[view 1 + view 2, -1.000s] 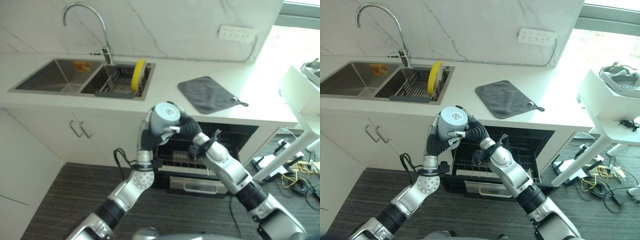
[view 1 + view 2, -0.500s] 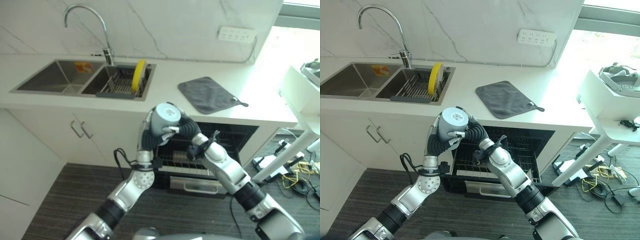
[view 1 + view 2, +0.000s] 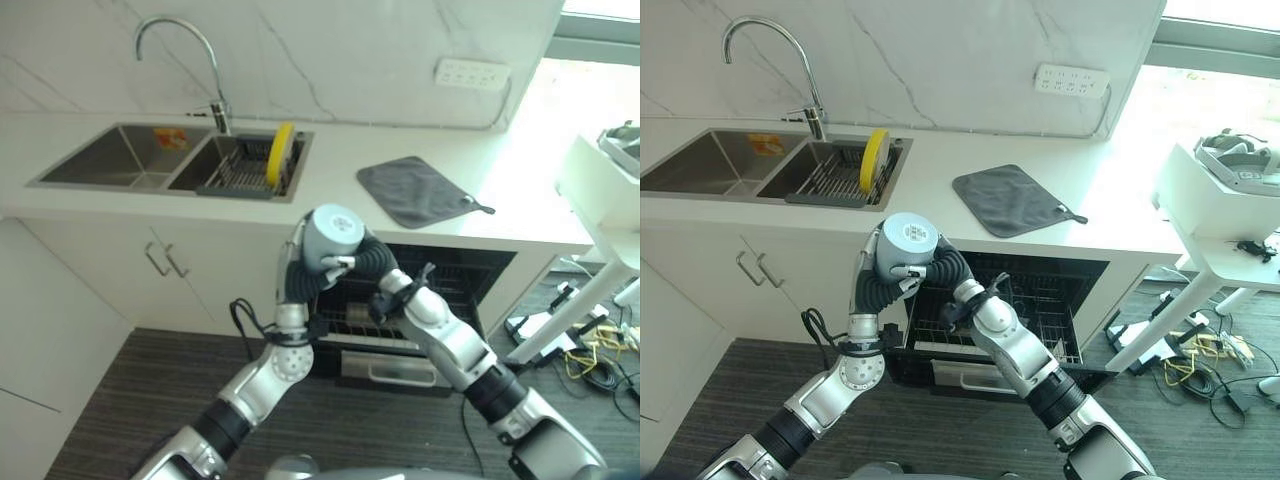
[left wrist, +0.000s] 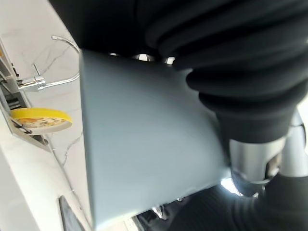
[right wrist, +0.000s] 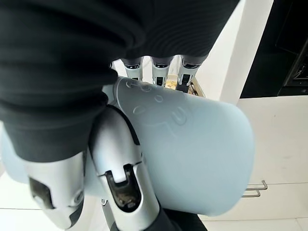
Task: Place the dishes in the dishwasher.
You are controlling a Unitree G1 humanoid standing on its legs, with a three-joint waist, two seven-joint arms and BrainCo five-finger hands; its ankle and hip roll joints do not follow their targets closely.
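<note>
Little has moved since the earlier frames: your view has drifted slightly, so sink and counter sit a touch lower and to the right, while your left hand keeps the cup at the same spot above the open dishwasher. Your left hand has its fingers [image 5: 156, 65] wrapped round the pale blue cup [image 3: 905, 243], so it grips the cup. Your right hand comes up from below against the cup's side; its wrist view shows the cup's wall [image 4: 144, 144] close up, but its fingers are spread open, not gripping it. The cup is held in the air with its flat round base turned up toward your head camera, just in front of the counter edge. Below it, the dishwasher [image 3: 1040, 300] stands open with its wire rack [image 3: 940, 320] pulled out. On the counter a grey cloth [image 3: 1012, 200] lies flat. A yellow plate [image 3: 874, 160] stands on edge in the sink rack [image 3: 830, 180], beside the faucet [image 3: 770, 50].
</note>
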